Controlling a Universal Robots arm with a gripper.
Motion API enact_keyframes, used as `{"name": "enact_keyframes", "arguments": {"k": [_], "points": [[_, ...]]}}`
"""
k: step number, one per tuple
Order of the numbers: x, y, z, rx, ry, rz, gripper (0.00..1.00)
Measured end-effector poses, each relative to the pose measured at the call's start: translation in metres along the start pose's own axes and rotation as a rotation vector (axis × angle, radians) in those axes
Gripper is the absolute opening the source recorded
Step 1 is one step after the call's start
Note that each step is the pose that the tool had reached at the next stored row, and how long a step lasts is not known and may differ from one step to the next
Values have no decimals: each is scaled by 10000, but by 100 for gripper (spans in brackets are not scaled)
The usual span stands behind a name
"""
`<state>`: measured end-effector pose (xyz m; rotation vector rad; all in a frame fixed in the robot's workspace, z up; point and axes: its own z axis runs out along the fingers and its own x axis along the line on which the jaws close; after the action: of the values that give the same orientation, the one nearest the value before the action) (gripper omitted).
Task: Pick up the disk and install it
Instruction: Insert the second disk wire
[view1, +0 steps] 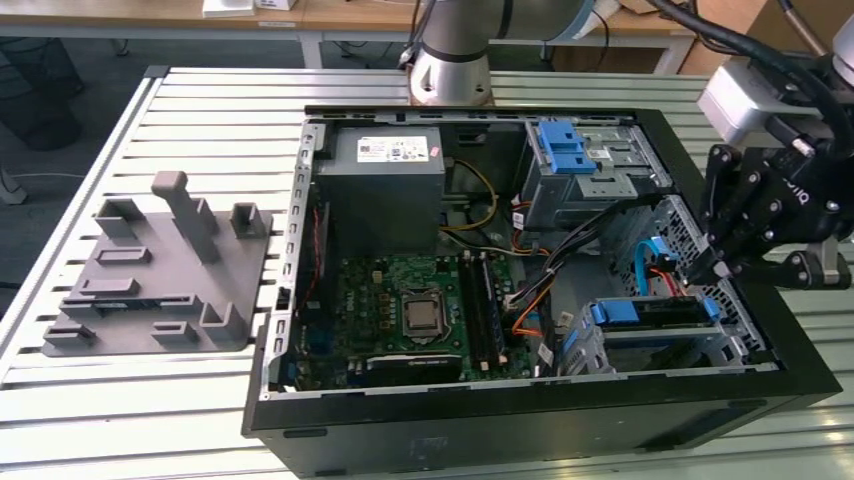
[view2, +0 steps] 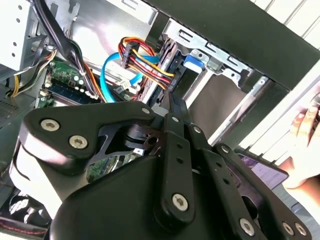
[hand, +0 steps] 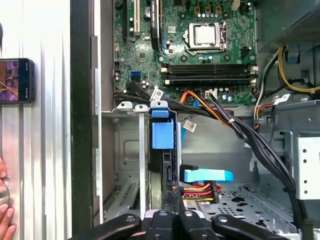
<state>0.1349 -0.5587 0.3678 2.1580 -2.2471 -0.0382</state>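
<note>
The disk (view1: 647, 312), edged by its blue carrier frame, sits in the lower drive cage at the near corner of the open computer case, on the exterior view's right. In the first wrist view it stands edge-on in the cage, with its blue carrier tab (hand: 162, 132) facing the motherboard. My gripper (view1: 703, 270) hangs just above the cage, shut with nothing between its fingers. Its tips (hand: 173, 196) rest at or right by the disk's end next to the cable plugs; I cannot tell if they touch. In the second wrist view the closed tips (view2: 175, 102) point at the cage slot (view2: 192, 62).
A grey power-supply box (view1: 387, 175), the motherboard (view1: 414, 310) and an upper drive cage with a blue latch (view1: 574, 150) fill the case. Coloured cables (hand: 207, 175) run beside the disk. A grey fixture (view1: 160, 270) lies on the slatted table. A person's hand (hand: 5, 220) and phone (hand: 15, 80) are outside the case.
</note>
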Motion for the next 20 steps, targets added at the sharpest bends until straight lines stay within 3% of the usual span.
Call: {"name": "enact_keyframes", "arguments": {"k": [6, 11, 16, 20], "points": [[-3, 9, -124, 6, 0, -1, 11], [-5, 90, -130, 78, -3, 0, 11], [-5, 130, -195, 153, -5, 0, 11], [-15, 178, -206, 199, -9, -1, 11]]}}
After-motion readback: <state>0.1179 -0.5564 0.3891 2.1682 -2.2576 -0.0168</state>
